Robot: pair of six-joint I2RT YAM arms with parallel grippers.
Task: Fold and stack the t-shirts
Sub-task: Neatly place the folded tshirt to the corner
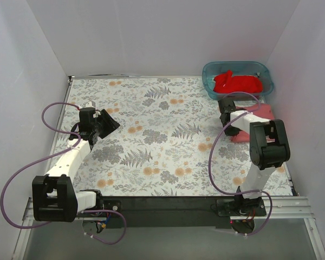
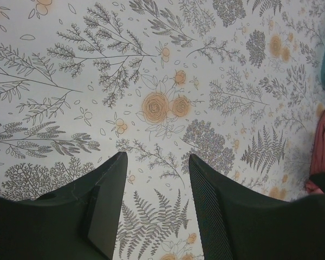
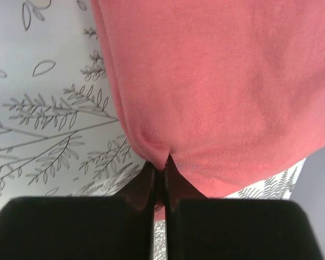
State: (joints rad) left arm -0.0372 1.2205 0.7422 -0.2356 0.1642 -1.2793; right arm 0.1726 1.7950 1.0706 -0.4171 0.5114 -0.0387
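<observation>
Currently my right gripper (image 3: 162,166) clamps tight on the dusty salmon-red cloth t-shirt (image 3: 222,92) edge, left gripper (image 2: 157,165) gapes empty; next I'd tug it a little to straighten it, then let go.

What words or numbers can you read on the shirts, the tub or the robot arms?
None: no words, numbers or logos can be read in any view. The salmon t-shirt and the red t-shirt are plain, the teal tub shows no label, the tablecloth has only flowers and ferns, and the left arm and right arm show no readable marks.
</observation>
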